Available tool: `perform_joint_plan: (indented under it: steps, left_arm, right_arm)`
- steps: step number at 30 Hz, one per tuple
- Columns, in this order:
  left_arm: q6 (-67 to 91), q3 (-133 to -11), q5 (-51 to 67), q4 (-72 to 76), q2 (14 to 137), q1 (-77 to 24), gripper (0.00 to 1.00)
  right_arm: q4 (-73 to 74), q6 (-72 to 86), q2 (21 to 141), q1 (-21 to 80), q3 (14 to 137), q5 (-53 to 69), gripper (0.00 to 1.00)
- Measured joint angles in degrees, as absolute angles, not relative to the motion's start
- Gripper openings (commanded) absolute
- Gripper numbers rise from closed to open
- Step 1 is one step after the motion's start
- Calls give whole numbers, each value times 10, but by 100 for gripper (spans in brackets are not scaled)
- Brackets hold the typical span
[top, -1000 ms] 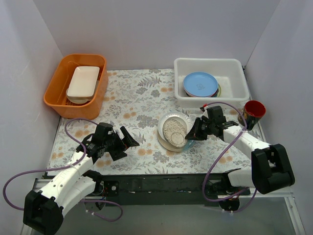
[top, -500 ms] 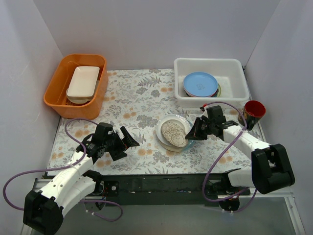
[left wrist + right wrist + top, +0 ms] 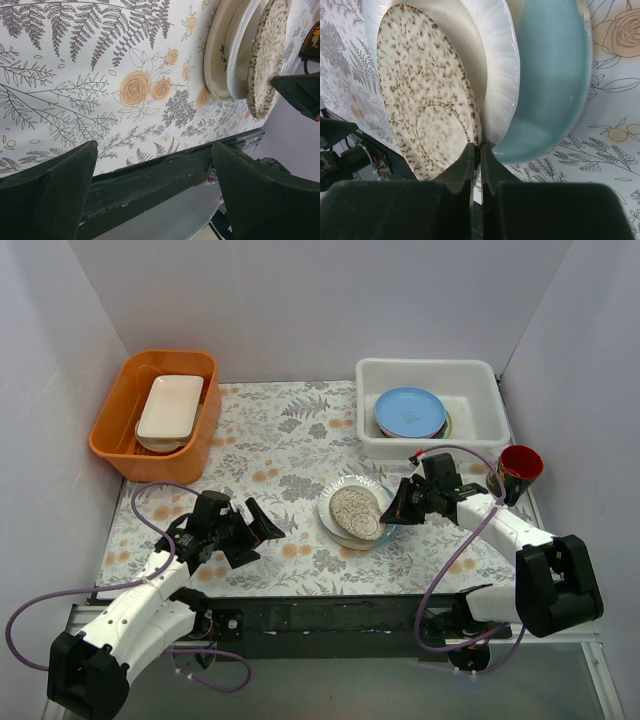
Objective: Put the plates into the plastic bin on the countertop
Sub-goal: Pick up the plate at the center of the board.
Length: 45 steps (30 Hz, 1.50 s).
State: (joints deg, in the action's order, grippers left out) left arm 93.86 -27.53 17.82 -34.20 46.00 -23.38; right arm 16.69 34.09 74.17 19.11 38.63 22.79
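- Countertop (image 3: 290,440): one, leaf-printed; it carries everything below.
- Bin (image 3: 425,364): one, white, at the far right corner of the countertop.
- Orange tub (image 3: 110,430): one, at the far left, well apart from the bin.
- Dish (image 3: 170,408): one, white and rectangular, lying inside the orange tub.
- Plates in the bin: a blue plate (image 3: 410,410) lies on top at the bin's left end. The rim of at least one more shows beneath it, and the full count is hidden.
- Plates on the countertop: one stack just in front of the bin. The wrist views show at least four in it: a speckled plate (image 3: 425,100) on top, a white plate (image 3: 500,75) under it, and a cream and a teal plate (image 3: 550,75) below that. The speckled plate is tilted, its right edge raised off the white plate.
- Cup (image 3: 519,466): one, red, on the countertop right of the stack, beside the bin's near corner.
- Right gripper (image 3: 479,147): its fingers are pinched nearly together on the speckled plate's right rim.
- Left gripper (image 3: 152,150): its jaws are spread wide and hold nothing. It hangs over the near left countertop, well apart from the stack.
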Motion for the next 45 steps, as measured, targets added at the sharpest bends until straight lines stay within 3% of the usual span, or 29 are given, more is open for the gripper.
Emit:
perform_joint_plan:
  steps: [22,45]
  left_arm:
    - [938,-275,179,-342,463,-234,98]
    - [937,-275,182,-342,466,-234,98]
  right_arm:
    - [215,330,715,192,431,215,1]
    - [265,323,761,191,593,223,1]
